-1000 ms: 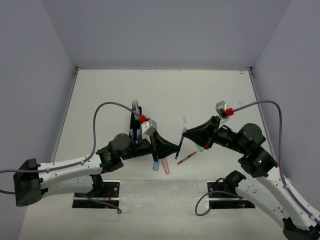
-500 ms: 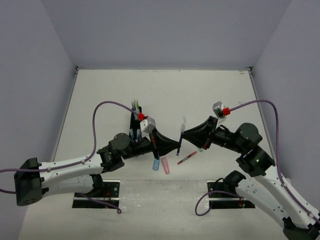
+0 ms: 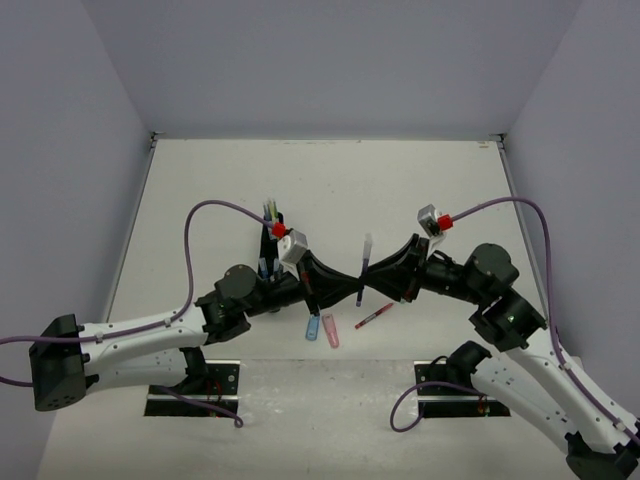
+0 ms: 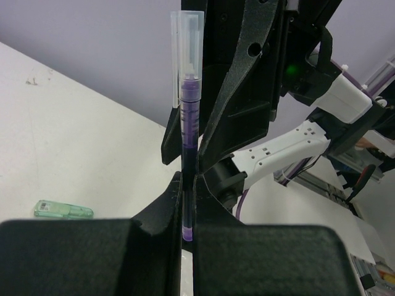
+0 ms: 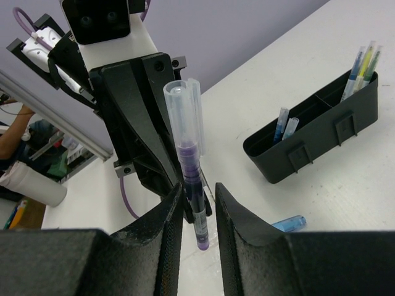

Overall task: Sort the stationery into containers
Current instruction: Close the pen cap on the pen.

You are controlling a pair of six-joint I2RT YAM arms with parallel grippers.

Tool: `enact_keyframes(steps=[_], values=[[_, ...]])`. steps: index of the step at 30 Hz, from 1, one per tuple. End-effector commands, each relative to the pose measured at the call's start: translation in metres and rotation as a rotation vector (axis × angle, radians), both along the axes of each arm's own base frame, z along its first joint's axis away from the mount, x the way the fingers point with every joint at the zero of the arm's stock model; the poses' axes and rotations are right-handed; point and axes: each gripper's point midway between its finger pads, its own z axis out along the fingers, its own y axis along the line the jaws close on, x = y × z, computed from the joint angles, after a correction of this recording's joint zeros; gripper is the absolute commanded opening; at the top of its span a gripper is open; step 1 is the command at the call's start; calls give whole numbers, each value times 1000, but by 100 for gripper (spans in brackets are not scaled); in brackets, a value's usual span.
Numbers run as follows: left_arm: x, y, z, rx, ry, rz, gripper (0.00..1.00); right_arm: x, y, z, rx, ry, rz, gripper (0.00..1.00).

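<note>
Purple-inked, the pen (image 3: 363,268) is held upright, right of the black organiser (image 3: 270,248). At the left wrist, it is seen pinched tight by the left gripper (image 4: 188,206). At the right wrist, the right gripper (image 5: 197,209) is seen parted on either side of it.

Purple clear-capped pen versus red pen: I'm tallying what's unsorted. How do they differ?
The purple pen with the clear cap stands roughly upright in the air; the red pen lies flat on the white table. The purple one is pinched in the left end effector, with the right end effector's open fingers either side; the red one is touched by nothing. Both are thin pens outside the black plastic organiser.
</note>
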Motion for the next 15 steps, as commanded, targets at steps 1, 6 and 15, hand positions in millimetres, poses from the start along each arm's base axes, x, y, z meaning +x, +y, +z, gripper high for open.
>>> enact_keyframes(steps=[1,6,15], values=[[-2,-3,32,-79,-51,-21,0,-5,4,18,47,-32,39,24],[-2,-6,28,-67,-43,-29,0,-7,5,23,63,-42,51,10],[-7,-16,29,-53,-40,-80,29,-13,2,35,101,-73,58,0]])
